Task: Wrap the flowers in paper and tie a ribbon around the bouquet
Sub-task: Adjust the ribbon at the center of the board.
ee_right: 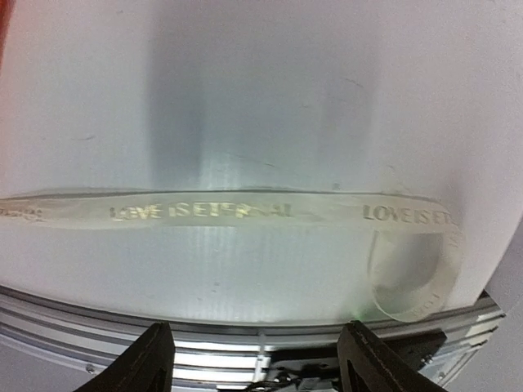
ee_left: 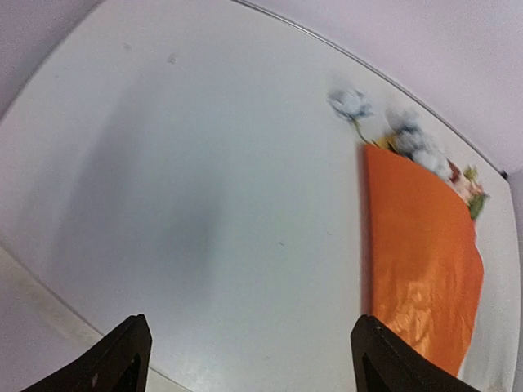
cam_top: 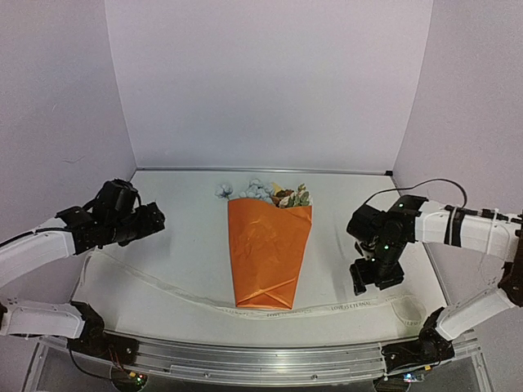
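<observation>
Both grippers empty: left gripper (ee_left: 249, 363) spread wide above the table (cam_top: 184, 245), right gripper (ee_right: 255, 359) parted over the ribbon (ee_right: 204, 211). Bouquet (cam_top: 267, 253) lies mid-table, wide end toward the far wall (cam_top: 270, 82); ribbon runs along the near edge, just beside its narrow end.

The paper (cam_top: 268, 253) is thin, crinkly and faintly glossy. The ribbon (ee_right: 204, 211) is sheer cloth with shiny gold lettering. The table (cam_top: 188, 237) is smooth and matt, and its near-edge rail (cam_top: 261, 363) is ribbed metal.

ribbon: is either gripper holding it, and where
Nothing is held. The left gripper and right gripper are open and empty; the ribbon lies on the table.
</observation>
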